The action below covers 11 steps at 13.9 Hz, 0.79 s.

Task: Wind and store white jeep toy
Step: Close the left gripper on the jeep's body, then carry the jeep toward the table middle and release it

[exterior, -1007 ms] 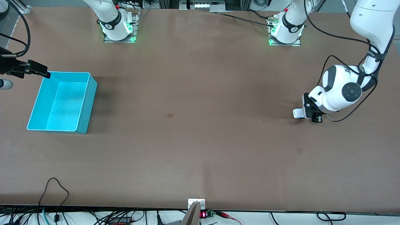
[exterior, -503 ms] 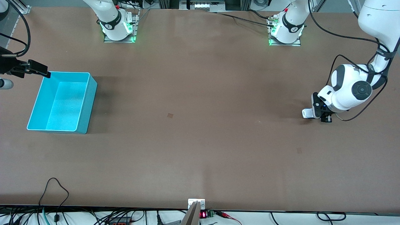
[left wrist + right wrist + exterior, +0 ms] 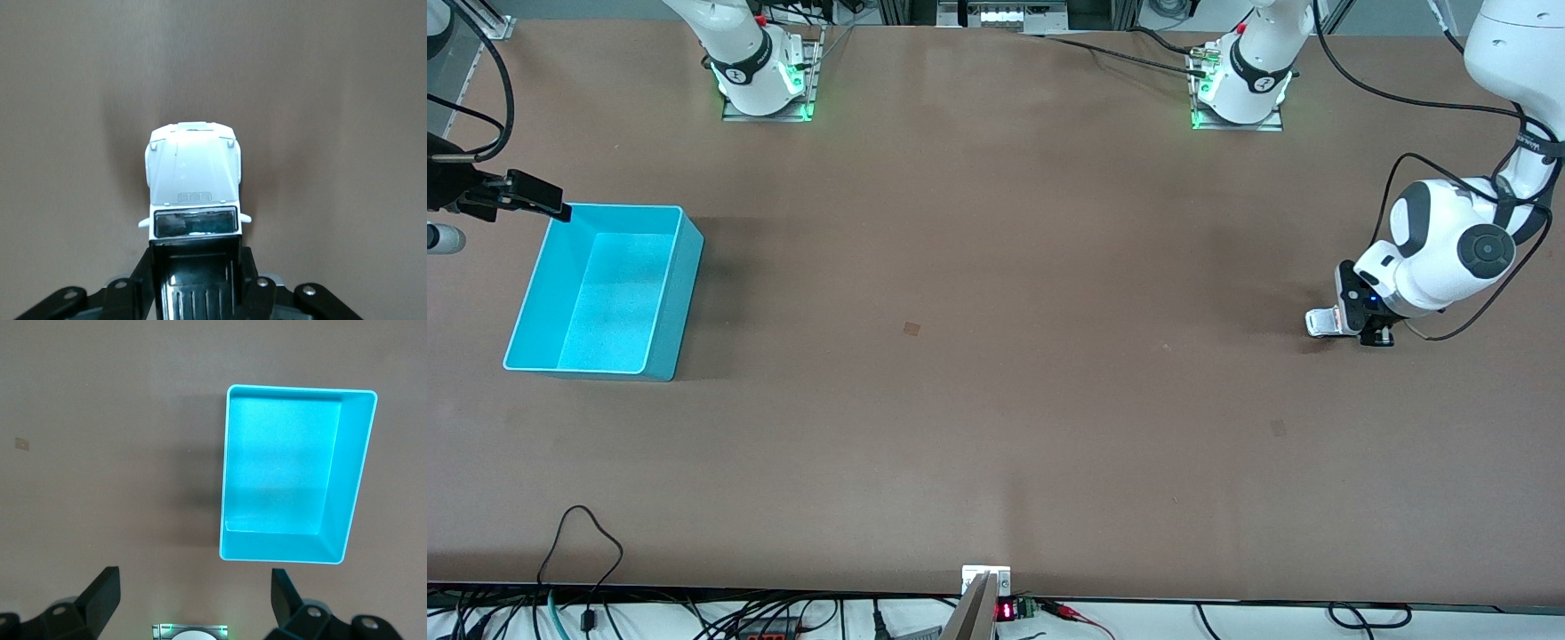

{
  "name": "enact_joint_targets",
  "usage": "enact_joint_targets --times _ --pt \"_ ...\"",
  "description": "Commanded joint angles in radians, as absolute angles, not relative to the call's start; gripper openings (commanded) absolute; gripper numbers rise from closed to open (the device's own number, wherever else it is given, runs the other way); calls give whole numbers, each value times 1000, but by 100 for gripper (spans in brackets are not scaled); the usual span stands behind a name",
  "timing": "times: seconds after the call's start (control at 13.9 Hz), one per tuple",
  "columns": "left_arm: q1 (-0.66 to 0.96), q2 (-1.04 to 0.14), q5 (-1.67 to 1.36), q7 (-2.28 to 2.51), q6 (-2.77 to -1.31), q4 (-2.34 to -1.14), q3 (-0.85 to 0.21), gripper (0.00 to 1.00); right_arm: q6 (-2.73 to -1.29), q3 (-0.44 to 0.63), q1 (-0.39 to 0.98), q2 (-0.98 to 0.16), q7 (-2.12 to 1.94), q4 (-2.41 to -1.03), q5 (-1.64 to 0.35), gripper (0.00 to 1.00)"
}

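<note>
- Since a second ago, front view: left gripper [image 3: 1347, 322] has slid the white jeep toy [image 3: 1321, 322] along the table [image 3: 996, 400] toward the left arm's end; right gripper [image 3: 547, 203] waits over the turquoise bin [image 3: 685, 293] rim.
- Left wrist view: left gripper [image 3: 195, 280] is clamped on the white jeep toy's [image 3: 192, 175] black rear, wheels hidden.
- Right wrist view: right gripper [image 3: 193, 590] fingers [image 3: 103, 590] are spread wide, holding nothing, above the turquoise bin [image 3: 350, 487].

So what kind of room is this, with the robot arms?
Probably a robot lab. Two arms are bolted to a big brown table, cables run along its edge, and the left gripper holds a jeep, with a bin waiting.
</note>
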<state>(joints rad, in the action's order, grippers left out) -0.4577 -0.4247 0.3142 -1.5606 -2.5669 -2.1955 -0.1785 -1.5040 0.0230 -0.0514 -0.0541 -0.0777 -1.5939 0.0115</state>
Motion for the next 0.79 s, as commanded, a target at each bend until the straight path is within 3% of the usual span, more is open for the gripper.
enact_joint_targets --times 0.0,0.72 --pt "-503 -518 351 -1574 -2606 -2177 -186 21 -1486 18 -61 -55 -95 -1580 5 100" --pt "-574 -557 420 -1626 -2608 -2128 -186 20 -1483 18 -61 -55 -94 -1580 5 100"
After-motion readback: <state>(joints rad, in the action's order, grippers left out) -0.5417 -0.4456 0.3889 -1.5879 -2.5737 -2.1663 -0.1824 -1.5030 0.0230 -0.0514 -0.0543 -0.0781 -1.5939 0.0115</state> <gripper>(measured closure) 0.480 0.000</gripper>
